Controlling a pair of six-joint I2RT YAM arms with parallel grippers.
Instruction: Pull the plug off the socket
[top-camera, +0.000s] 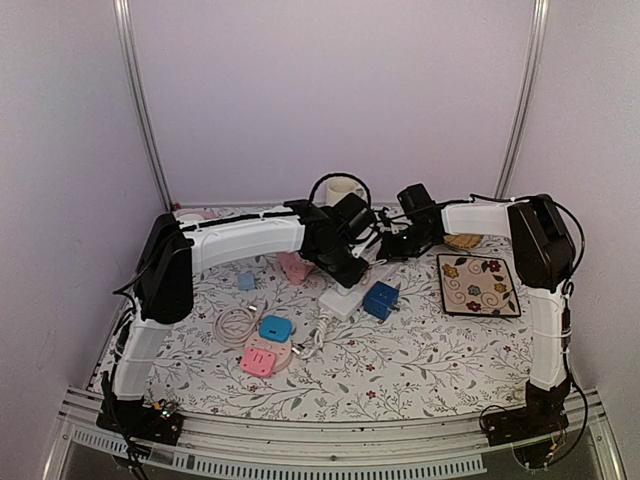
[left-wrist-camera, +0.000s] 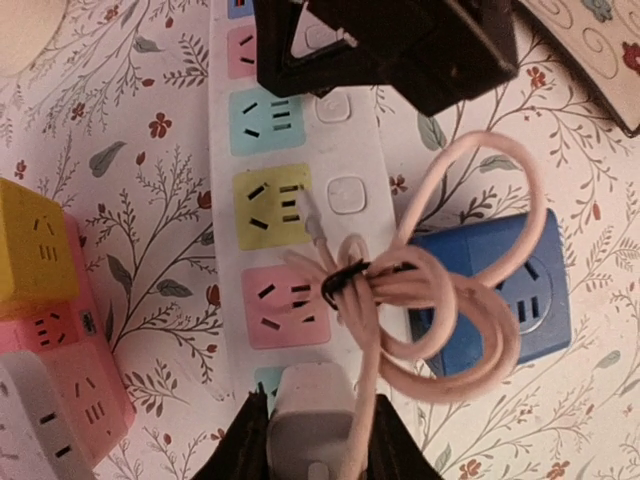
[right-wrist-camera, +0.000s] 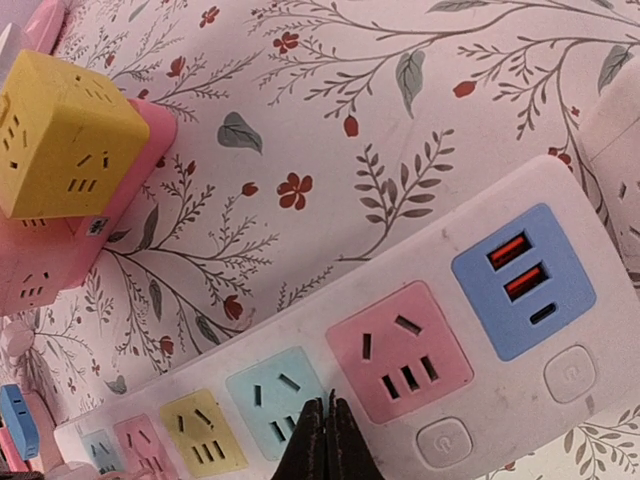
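At the middle of the desk (top-camera: 430, 350), a white power strip (top-camera: 345, 298) lies on the floral cloth with both arms bent in over it. Its face carries a row of pink, pale blue and yellow sockets, each with a small button beside it, and a blue USB panel at one end.

Toward the other end, a white plug (left-wrist-camera: 308, 415) is held in the air above the strip. The left gripper (left-wrist-camera: 315, 440) is closed narrowly on this plug, one dark finger on each side of its body. From the plug runs a pale pinkish cable (left-wrist-camera: 460, 300), looped into a loose coil and cinched by a black tie. The coil hangs in the air above the strip, clear of a blue cube socket (left-wrist-camera: 545, 250) just beside it.

The right gripper (right-wrist-camera: 326, 440) has its fingertips pressed together with no gap. They hold nothing and point down at the strip's edge between the pale blue and pink sockets, near the USB end.

Off to the strip's other side, a yellow cube socket (right-wrist-camera: 65, 135) rests on a pink socket block (right-wrist-camera: 45, 265).
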